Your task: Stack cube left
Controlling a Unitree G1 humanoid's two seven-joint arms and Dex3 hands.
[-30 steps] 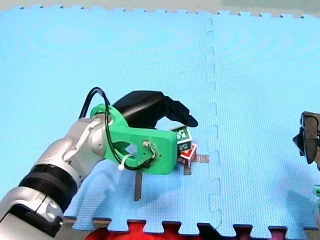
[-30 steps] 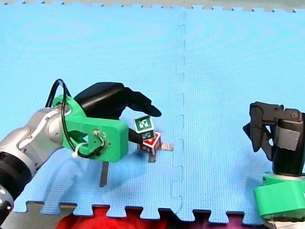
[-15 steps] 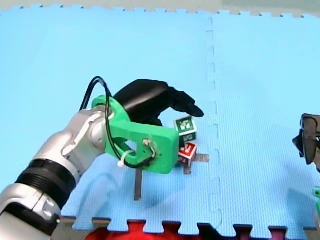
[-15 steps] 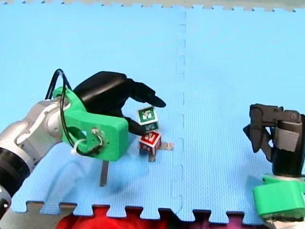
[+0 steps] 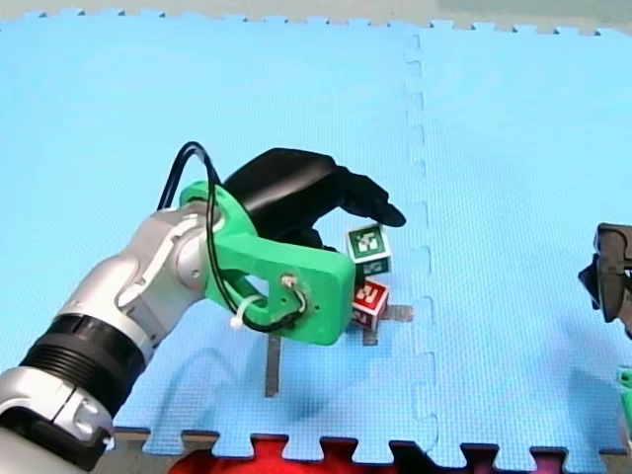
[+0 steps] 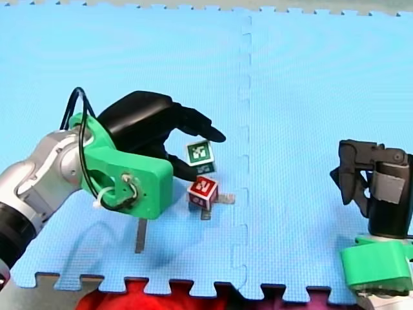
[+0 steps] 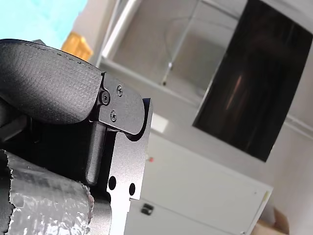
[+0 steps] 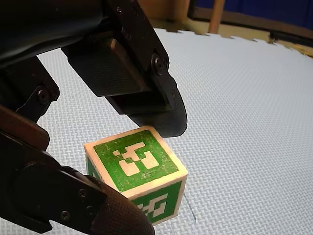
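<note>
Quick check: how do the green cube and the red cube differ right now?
The green cube has green faces, the red cube red ones. The green cube sits between the fingers of the left hand; the red cube stands on the mat outside that grasp. The green cube shows above and behind the red cube; contact between them is unclear. Both look equal in size, with white square patterns. The right hand is at the mat's right edge.
</note>
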